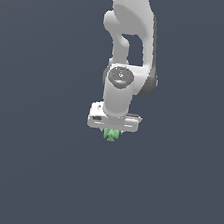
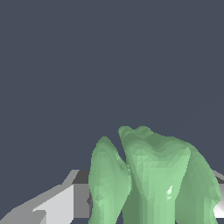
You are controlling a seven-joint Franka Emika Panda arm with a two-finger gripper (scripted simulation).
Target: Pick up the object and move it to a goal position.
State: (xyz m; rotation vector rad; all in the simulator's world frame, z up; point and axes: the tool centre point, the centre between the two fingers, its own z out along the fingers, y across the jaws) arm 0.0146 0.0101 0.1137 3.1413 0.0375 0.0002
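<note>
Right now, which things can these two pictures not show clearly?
- Exterior view: the gripper fingers are too small to make out, and the green object is half hidden under the gripper body.
- Wrist view: the object is cut off by the frame edge and hides most of the gripper.
- Neither view shows a goal marker or a surface edge.

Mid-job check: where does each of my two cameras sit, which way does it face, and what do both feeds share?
Exterior view: off the arm, its position not on record; it faces the white arm hanging down, the pincer at its tip with the green object between its fingers.
Wrist view: on the wrist, looking along the pincer at the green object filling the near field; only grey-white finger parts show beside it.
Shared: the green object, the pincer and the plain dark grey background.
</note>
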